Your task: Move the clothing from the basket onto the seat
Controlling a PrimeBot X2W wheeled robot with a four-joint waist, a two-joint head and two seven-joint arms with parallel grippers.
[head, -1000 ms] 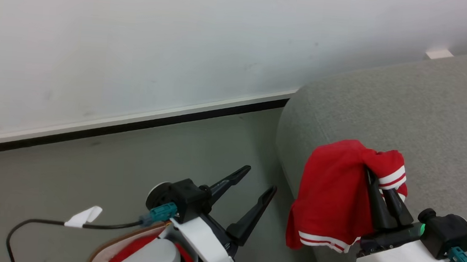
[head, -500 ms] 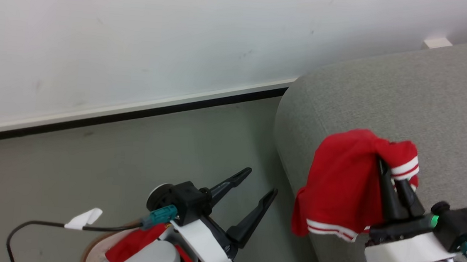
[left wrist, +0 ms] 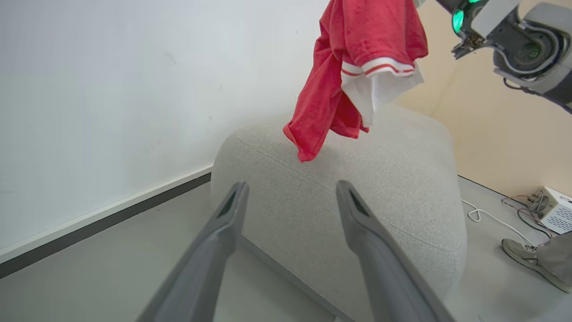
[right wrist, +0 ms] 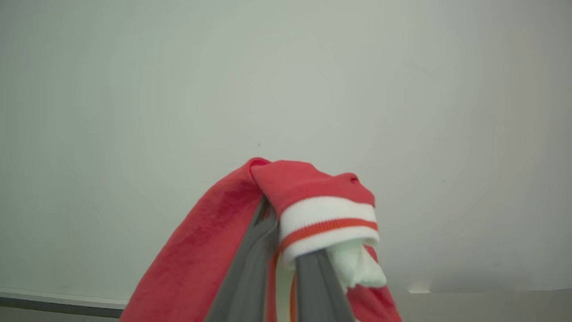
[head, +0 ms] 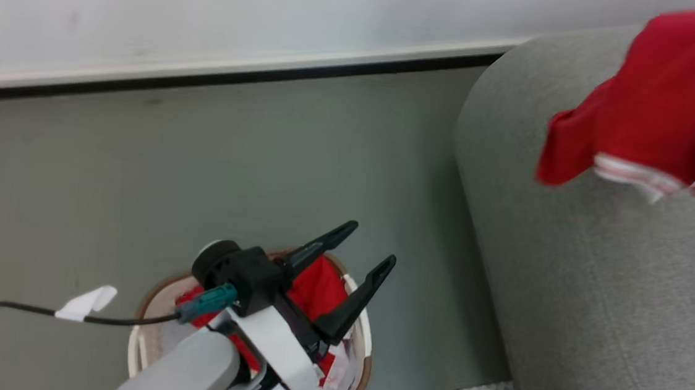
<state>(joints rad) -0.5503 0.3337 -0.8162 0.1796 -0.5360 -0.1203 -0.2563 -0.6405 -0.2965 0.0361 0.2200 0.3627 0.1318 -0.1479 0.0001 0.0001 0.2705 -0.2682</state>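
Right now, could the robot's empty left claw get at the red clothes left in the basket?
Probably yes: the left gripper is open just over the basket, and nothing covers the red clothing inside, though its fingers would have to tip downward.

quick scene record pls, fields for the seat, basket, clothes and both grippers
seat: grey fabric, rounded corner
basket: on the floor beside the seat, red clothing inside
held garment: red, white striped trim, hanging over the seat
right gripper: shut on the held garment
left gripper: open, empty, above the basket
task status: one garment lifted out, not yet set down
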